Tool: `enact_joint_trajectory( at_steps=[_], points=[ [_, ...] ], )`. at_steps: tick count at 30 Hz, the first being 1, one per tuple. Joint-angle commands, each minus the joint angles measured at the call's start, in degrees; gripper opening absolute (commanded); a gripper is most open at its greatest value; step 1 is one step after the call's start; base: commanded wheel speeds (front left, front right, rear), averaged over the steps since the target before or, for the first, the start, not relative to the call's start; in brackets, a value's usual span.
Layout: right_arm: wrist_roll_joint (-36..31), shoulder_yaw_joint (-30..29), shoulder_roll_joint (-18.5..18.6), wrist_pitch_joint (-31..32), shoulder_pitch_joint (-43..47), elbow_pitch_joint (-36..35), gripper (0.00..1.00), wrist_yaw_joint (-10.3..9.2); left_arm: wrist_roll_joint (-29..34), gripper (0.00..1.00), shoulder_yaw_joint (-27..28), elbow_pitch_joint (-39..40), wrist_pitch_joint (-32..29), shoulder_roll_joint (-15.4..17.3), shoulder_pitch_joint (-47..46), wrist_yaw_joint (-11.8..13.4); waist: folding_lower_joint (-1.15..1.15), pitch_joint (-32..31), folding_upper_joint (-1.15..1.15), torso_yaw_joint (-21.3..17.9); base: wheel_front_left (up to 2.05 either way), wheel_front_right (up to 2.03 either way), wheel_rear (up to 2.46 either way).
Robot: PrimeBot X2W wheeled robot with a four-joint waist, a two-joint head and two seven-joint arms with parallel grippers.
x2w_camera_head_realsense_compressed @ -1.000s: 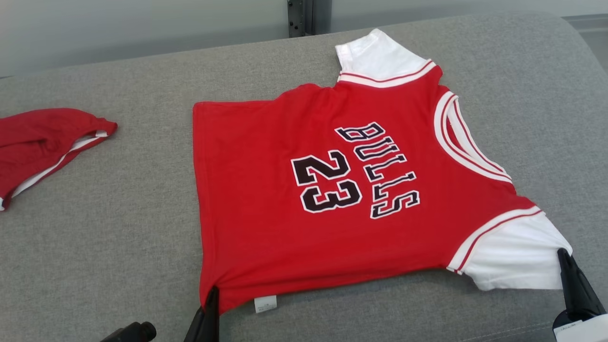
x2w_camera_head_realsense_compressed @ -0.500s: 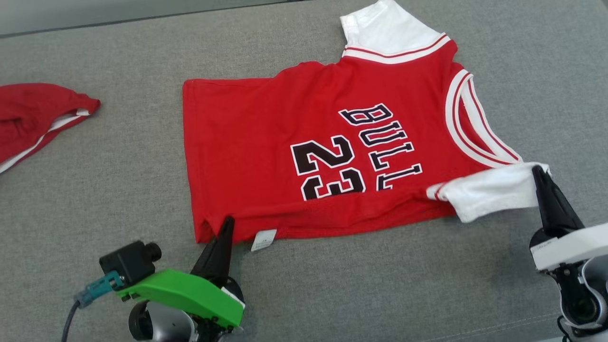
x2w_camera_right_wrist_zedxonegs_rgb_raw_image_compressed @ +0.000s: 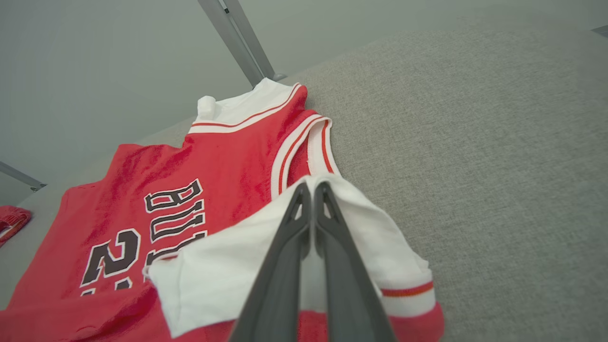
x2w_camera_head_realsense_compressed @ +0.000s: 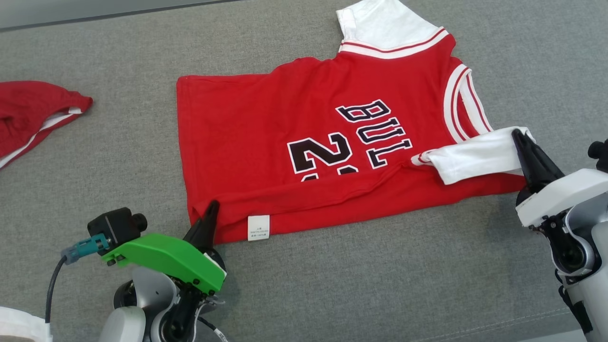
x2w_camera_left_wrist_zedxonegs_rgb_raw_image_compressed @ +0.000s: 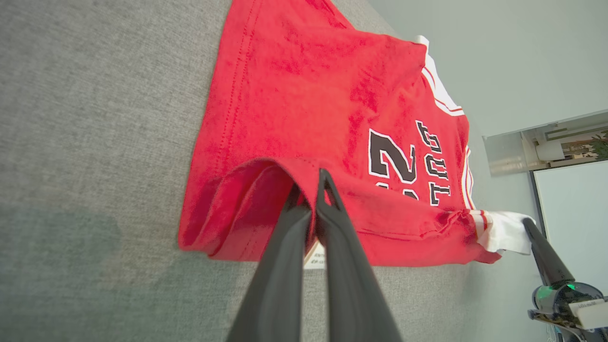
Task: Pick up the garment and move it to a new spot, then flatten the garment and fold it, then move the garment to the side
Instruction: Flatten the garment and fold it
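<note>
The garment (x2w_camera_head_realsense_compressed: pixel 285 118) is a red jersey with white sleeves and black lettering, spread on the grey surface (x2w_camera_head_realsense_compressed: pixel 118 142). Its near long edge is lifted and folded over toward the far side, covering part of the number. My left gripper (x2w_camera_head_realsense_compressed: pixel 212 205) is shut on the red hem corner (x2w_camera_left_wrist_zedxonegs_rgb_raw_image_compressed: pixel 266 171) at the near left. At the right, my right gripper (x2w_camera_head_realsense_compressed: pixel 517 134) is shut on the white sleeve (x2w_camera_head_realsense_compressed: pixel 475 156), held over the jersey body. In the right wrist view my gripper (x2w_camera_right_wrist_zedxonegs_rgb_raw_image_compressed: pixel 311 186) pinches that sleeve (x2w_camera_right_wrist_zedxonegs_rgb_raw_image_compressed: pixel 228 270); the left wrist view has my left gripper (x2w_camera_left_wrist_zedxonegs_rgb_raw_image_compressed: pixel 308 183) closed on the hem.
A second red garment (x2w_camera_head_realsense_compressed: pixel 28 114) lies crumpled at the far left edge of the grey surface. A white care label (x2w_camera_head_realsense_compressed: pixel 258 227) hangs from the folded hem. Open grey surface spreads in front of and to the right of the jersey.
Both grippers have carried the near edge of the jersey farther over its body, hiding more of the number and lettering. The head camera has also tilted down since the earliest frame.
</note>
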State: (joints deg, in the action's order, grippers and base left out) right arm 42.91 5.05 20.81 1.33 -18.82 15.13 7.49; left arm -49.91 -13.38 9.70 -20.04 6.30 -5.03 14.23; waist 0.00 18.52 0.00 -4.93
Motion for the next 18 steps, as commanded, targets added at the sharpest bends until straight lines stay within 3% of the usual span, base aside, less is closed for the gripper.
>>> enact_joint_trajectory(
  at_steps=[1, 10, 18],
  points=[
    [-0.2, 0.0, 0.4, -0.3, -1.4, 1.1, 1.0, 0.0, -0.4, 1.0, 0.3, -0.6, -0.1, 0.2, -0.9, 0.4, 0.0, -0.1, 0.0, 0.1, 0.0, 0.0, 0.0],
    [-2.1, -0.5, 3.1, -4.7, -2.6, 4.0, 1.0, 0.01, 2.6, 1.0, 2.5, -4.5, 5.4, 1.2, -0.9, 0.0, 0.0, -1.3, 0.0, 0.6, 0.0, 0.0, 0.0],
    [-8.1, 1.5, 9.3, -2.4, 5.4, -0.7, 1.0, 0.01, 6.6, 1.0, -2.3, -3.2, 4.4, 5.2, 3.9, -2.6, 0.0, -3.0, 0.0, 0.4, 0.0, 0.0, 0.0]
  ],
)
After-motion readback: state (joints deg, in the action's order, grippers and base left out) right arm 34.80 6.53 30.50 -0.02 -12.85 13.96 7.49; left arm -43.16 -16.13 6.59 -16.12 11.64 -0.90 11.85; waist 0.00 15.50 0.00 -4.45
